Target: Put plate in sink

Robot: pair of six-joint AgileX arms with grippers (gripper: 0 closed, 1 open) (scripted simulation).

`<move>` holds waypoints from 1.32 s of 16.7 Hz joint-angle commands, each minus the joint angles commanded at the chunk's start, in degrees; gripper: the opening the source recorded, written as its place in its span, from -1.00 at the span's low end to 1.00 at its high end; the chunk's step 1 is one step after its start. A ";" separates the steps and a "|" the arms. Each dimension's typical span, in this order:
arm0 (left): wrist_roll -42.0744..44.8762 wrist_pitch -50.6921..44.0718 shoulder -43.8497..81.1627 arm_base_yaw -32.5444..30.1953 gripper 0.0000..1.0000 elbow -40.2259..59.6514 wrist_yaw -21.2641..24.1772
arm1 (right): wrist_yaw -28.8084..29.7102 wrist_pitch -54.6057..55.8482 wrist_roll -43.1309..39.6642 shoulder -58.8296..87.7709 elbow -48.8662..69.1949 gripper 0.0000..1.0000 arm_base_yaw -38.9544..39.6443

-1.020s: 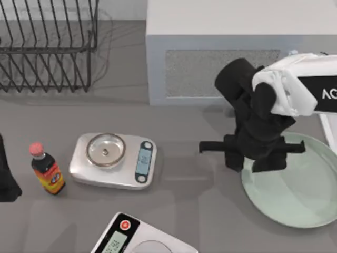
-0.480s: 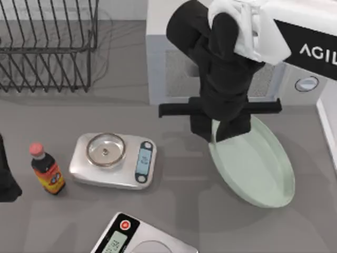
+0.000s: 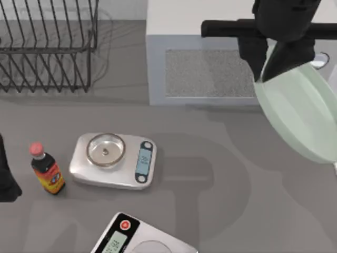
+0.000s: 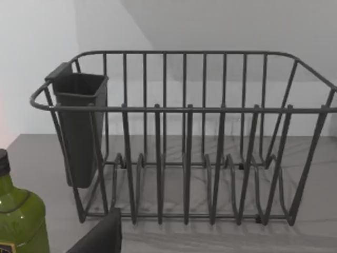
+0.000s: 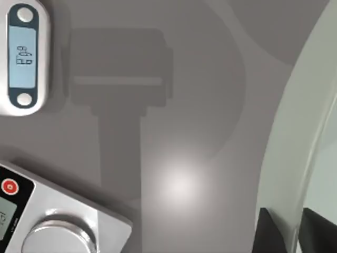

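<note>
My right gripper (image 3: 269, 67) is high over the table's back right, in front of the microwave, shut on the rim of the pale mint-green plate (image 3: 308, 113). The plate hangs tilted below the fingers, well off the counter. In the right wrist view the plate's rim (image 5: 295, 132) curves along one side, with both dark fingertips (image 5: 269, 233) pinching it. A sliver of the sink's white rim (image 3: 335, 167) peeks out under the plate at the right edge. My left gripper (image 3: 5, 176) is parked at the far left edge.
A white microwave (image 3: 210, 52) stands at the back. The wire dish rack (image 3: 47, 47) is at the back left. A kitchen scale (image 3: 113, 161), a second scale (image 3: 137, 240) and a sauce bottle (image 3: 47, 171) stand on the grey counter. A green bottle (image 4: 18, 216) is near the rack.
The right arm has lifted the plate off the counter, swung it left, then carried it up and to the back right. The plate now tilts more steeply. The left arm has not moved.
</note>
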 joint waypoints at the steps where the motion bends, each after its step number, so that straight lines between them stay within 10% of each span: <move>1: 0.00 0.00 0.00 0.00 1.00 0.00 0.00 | -0.08 -1.35 -0.59 -0.16 1.35 -1.00 -0.97; 9: 0.00 0.00 0.00 0.00 1.00 0.00 0.00 | 0.19 -3.62 -1.27 -0.26 3.13 -1.00 -3.12; 22: 0.00 0.00 0.00 0.00 1.00 0.00 0.00 | 1.72 -5.61 -28.81 30.22 30.80 -1.00 -35.51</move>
